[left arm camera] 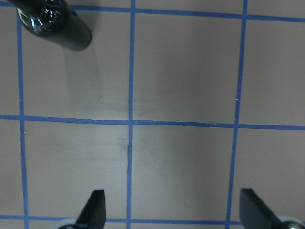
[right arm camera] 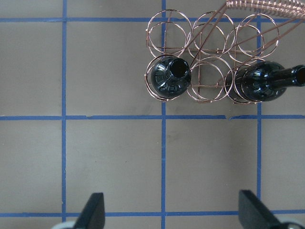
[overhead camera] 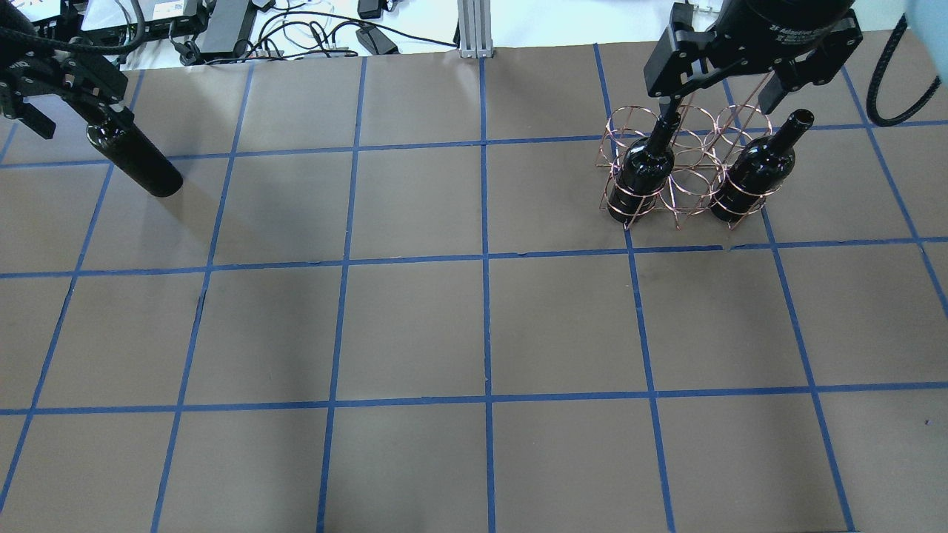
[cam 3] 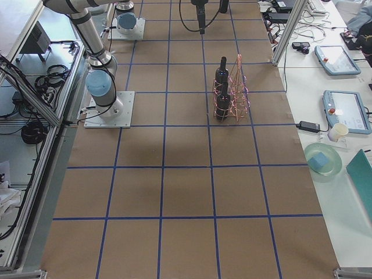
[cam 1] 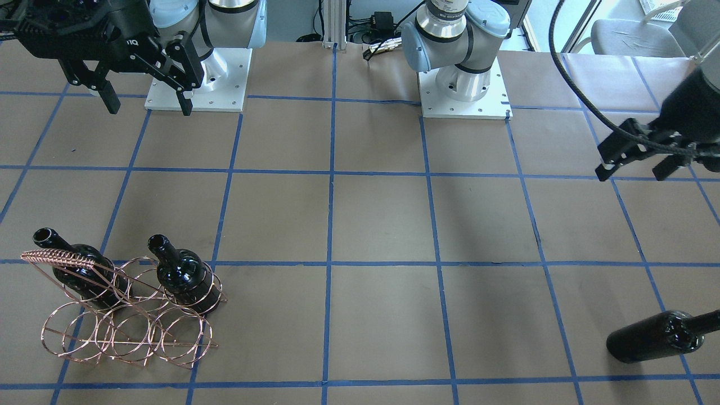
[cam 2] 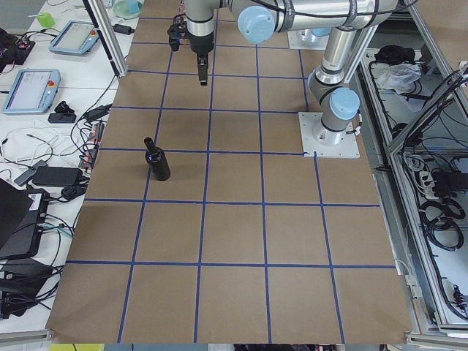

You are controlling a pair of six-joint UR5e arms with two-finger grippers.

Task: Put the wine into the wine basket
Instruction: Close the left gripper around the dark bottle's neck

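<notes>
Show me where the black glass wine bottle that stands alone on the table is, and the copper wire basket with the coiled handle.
Black glass wine bottle standing alone (overhead camera: 137,159): overhead view, middle of its body.
Copper wire basket (cam 1: 56,258): front-facing view, on its coiled handle.

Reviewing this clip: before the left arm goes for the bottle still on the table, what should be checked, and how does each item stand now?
1. Left gripper open and empty: ok.
2. Left gripper lined up over the loose bottle: not ok. The bottle sits in the left wrist view's upper left corner, far off centre.
3. Loose bottle upright: ok.
4. Free slot in the wine basket: ok. The middle ring between the two seated bottles is empty.
5. Right gripper apart from the basket: ok. It is open and holds nothing.
</notes>
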